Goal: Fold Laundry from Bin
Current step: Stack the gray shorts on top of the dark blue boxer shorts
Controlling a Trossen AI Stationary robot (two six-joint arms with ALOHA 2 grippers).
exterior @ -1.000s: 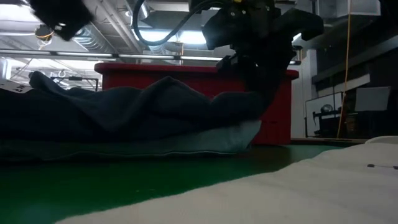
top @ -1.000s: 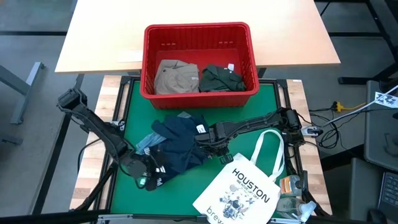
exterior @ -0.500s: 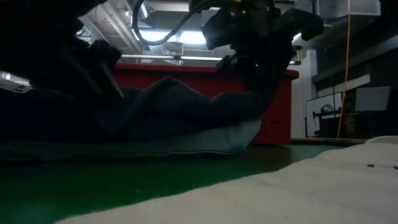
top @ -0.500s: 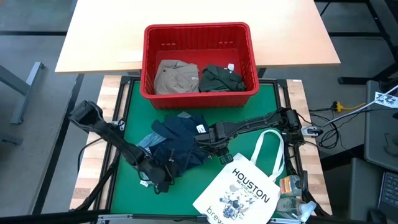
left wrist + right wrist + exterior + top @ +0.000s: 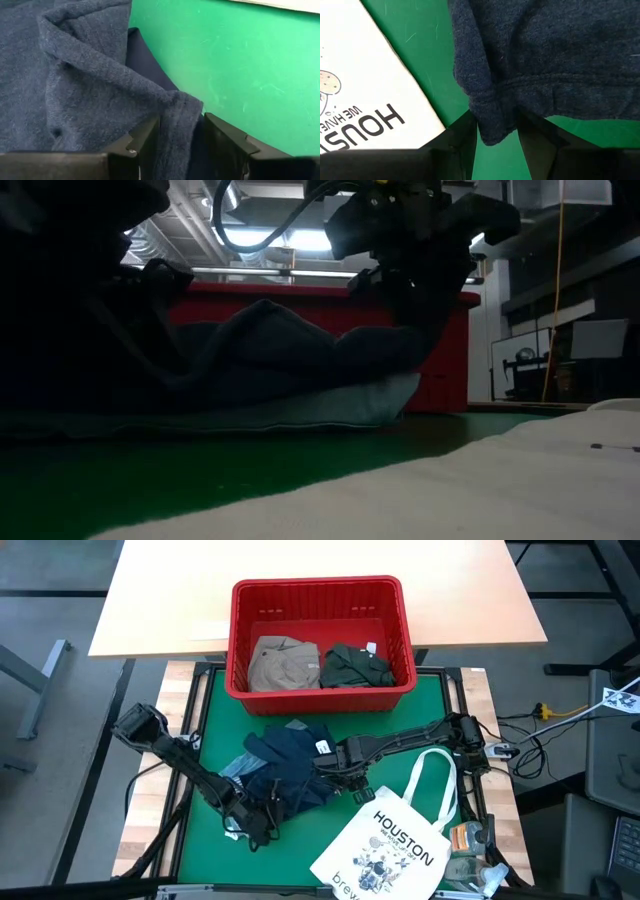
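A navy garment [image 5: 290,775] lies crumpled on the green mat, partly on top of a light blue denim piece [image 5: 232,772]. My left gripper [image 5: 258,830] is at the navy garment's near left corner and part open around it. My right gripper [image 5: 335,775] points down at the garment's right edge, also part open around it. The red bin [image 5: 320,585] stands at the mat's far edge. Inside it lie a khaki garment [image 5: 280,662] and a dark green one [image 5: 352,665]. My left gripper has a folded, hemmed corner of the navy garment [image 5: 181,112] between its two fingers [image 5: 147,140]. It comes slanting down from the near left. The cloth there lies low, by the mat. My right gripper has the navy garment's hemmed right edge [image 5: 492,107] between its two fingers, from above, pointing down. That edge [image 5: 400,345] is raised off the mat. The rest of the garment lies slack on the denim piece [image 5: 300,410].
A white tote bag printed HOUSTON [image 5: 390,845] lies on the near right of the mat, its handle [image 5: 440,780] looped beside the right arm. Bare green mat [image 5: 215,700] shows left of the garments. A light wooden table [image 5: 170,600] stands behind the bin.
My left gripper has come down from above the mat's near left, moved a little toward the right and rolled about its axis. It now sits at the navy garment's near corner. The right gripper and the garment's raised right edge have stayed put.
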